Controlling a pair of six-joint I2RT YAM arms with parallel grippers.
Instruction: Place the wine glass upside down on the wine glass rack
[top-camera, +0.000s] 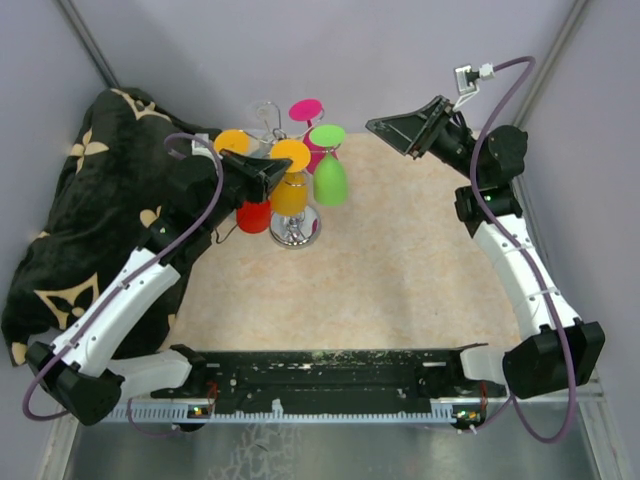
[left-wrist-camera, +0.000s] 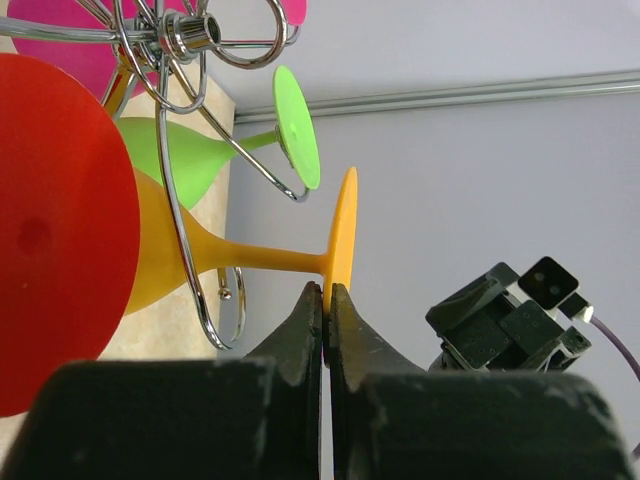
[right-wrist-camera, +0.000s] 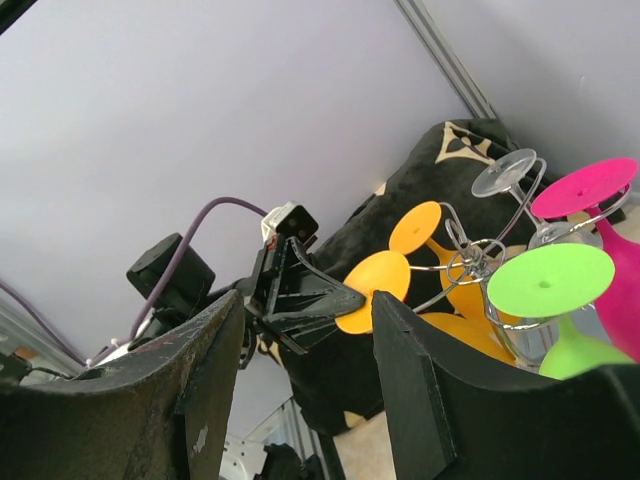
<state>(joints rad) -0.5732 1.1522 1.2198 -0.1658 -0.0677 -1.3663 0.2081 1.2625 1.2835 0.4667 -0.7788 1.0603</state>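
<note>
Left end effector (left-wrist-camera: 326, 300) pinches orange glass (left-wrist-camera: 343, 225); red glass (left-wrist-camera: 60, 230) alongside.

Left wrist view: the red glass (left-wrist-camera: 60, 230) shows only its foot, which runs off the left edge and screens most of the orange wine glass (left-wrist-camera: 250, 260) bowl. The wine glass rack (left-wrist-camera: 185, 40) is cut by the top edge, base out of frame.

Top view: the left gripper (top-camera: 283, 172) covers the red glass's upper part. The clear glass (top-camera: 264, 112) is faint against the wall but traceable.

Right wrist view: the pink glass (right-wrist-camera: 620, 290) is cut by the right edge and the green glass (right-wrist-camera: 575, 350) by the right gripper's finger.
</note>
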